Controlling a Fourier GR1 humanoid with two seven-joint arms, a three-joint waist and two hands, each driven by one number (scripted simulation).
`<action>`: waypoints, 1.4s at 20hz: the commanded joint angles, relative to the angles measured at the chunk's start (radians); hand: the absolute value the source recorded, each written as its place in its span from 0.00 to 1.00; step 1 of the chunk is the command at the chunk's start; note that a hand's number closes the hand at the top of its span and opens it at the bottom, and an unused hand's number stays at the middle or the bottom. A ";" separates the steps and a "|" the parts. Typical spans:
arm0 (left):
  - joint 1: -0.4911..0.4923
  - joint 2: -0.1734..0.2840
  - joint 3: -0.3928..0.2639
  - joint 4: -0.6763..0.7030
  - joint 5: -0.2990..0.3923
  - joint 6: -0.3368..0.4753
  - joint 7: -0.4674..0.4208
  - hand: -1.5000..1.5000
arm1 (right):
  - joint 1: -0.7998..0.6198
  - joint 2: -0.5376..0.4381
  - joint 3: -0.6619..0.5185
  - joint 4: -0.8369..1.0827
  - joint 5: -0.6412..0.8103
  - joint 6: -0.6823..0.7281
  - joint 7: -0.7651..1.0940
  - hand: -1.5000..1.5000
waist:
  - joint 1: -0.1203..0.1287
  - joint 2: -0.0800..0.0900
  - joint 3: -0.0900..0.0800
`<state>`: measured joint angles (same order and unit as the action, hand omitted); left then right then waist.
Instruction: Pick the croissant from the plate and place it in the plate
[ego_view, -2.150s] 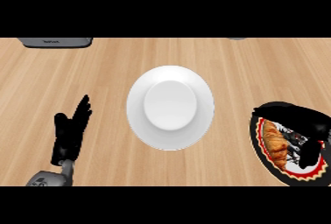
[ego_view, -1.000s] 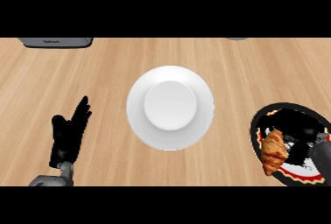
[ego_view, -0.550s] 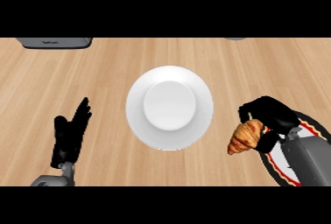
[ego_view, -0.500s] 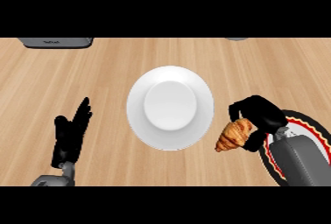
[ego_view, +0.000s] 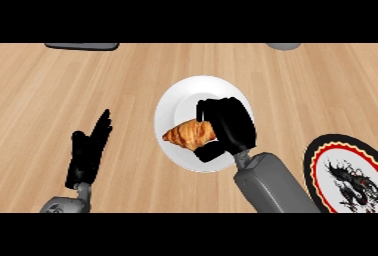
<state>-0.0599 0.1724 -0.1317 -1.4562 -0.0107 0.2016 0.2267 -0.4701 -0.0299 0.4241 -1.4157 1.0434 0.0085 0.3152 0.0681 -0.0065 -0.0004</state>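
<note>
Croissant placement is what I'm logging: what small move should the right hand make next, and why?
Probably lower a little and open: the right hand holds the croissant over the white plate, already away from the black patterned plate.

A kitchen is suggested: a light wood-grain counter (ego_view: 310, 80) is seen from above, w/ tableware laid on it, i.e. a white plate (ego_view: 184, 87) and a black-rimmed plate w/ red and white decoration (ego_view: 347, 175). A croissant (ego_view: 190, 135) is shown over the white plate.
</note>
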 joint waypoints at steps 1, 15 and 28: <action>0.000 -0.001 -0.007 -0.001 0.006 -0.016 0.003 0.50 | -0.112 0.028 0.111 -0.073 0.033 -0.152 0.293 1.00 | 0.008 -0.004 -0.002; 0.060 0.002 0.037 0.017 0.006 -0.011 -0.072 0.50 | -0.455 0.030 0.263 0.230 -0.049 -0.368 0.811 1.00 | -0.033 0.011 -0.001; -0.007 0.012 0.072 0.024 0.002 -0.025 -0.006 0.50 | -0.411 0.030 0.202 0.521 -0.292 -0.383 0.570 1.00 | -0.044 0.014 0.000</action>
<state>-0.0473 0.1696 -0.0837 -1.4720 -0.0180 0.1967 0.2302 -0.9252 -0.0014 0.6196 -0.9503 0.8439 -0.3741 0.9420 0.0259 0.0049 -0.0002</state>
